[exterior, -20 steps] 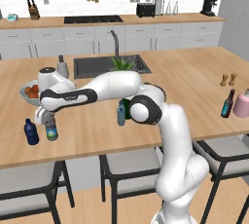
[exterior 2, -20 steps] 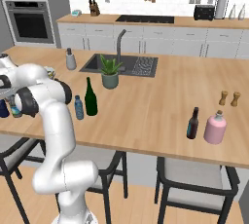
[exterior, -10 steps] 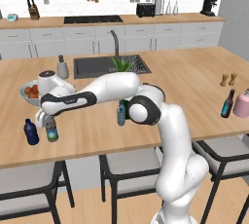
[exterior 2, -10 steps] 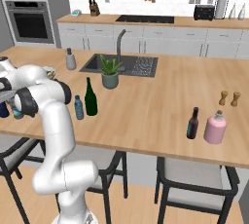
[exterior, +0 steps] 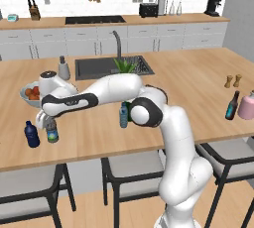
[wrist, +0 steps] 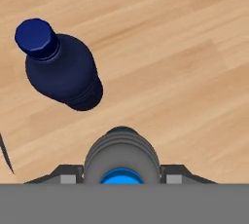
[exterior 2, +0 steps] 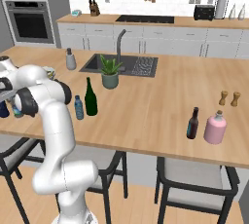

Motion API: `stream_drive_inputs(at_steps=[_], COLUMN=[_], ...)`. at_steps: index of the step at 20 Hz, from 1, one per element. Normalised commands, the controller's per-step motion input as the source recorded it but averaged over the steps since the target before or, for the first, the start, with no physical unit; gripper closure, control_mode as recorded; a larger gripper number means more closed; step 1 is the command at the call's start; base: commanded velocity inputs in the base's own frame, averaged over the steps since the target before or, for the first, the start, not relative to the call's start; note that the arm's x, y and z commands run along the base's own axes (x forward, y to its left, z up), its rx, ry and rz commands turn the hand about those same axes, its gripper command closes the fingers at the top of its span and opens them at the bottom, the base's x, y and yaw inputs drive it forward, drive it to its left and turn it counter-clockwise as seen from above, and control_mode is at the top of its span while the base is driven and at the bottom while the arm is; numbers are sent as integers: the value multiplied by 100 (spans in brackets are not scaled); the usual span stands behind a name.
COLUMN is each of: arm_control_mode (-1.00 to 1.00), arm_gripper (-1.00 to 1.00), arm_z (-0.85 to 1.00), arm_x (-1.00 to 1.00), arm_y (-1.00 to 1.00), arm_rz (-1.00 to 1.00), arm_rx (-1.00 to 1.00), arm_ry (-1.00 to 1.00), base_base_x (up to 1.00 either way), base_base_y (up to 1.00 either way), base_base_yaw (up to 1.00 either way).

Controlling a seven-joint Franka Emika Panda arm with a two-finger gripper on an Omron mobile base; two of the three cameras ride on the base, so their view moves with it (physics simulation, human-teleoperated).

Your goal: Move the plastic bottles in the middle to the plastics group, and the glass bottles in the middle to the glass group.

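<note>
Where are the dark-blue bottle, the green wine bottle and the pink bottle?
dark-blue bottle (wrist: 63, 74), hand view, on its shoulder.
green wine bottle (exterior 2: 90, 102), right base view, on its body.
pink bottle (exterior 2: 214, 130), right base view, on its body.

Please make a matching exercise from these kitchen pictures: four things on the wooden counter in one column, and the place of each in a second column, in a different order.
Things:
1. dark-blue bottle
2. green glass bottle
3. pink bottle
4. clear water bottle

Places:
A. beside the brown bottle
B. between the jaws of the gripper
C. in front of the potted plant
D. outermost at the counter's left end

Pairs: 1-D, 2-C, 3-A, 4-B
</note>
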Motion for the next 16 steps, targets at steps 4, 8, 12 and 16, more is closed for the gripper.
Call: stream_drive_inputs(at_steps=[4,8,12,16], arm_control_mode=[-100,-100,-100,-100], arm_gripper=[100,100,100,100], arm_z=[0,0,-2,-3], arm_x=[21,1,0,0], arm_y=[0,0,8,1], arm_rz=[2,6,6,1], arm_rx=[5,5,1,0], arm_ry=[-5,-13,-15,0], base_base_x=[0,0,0,0], base_base_y=[0,0,0,0], base_base_yaw=[0,0,0,0])
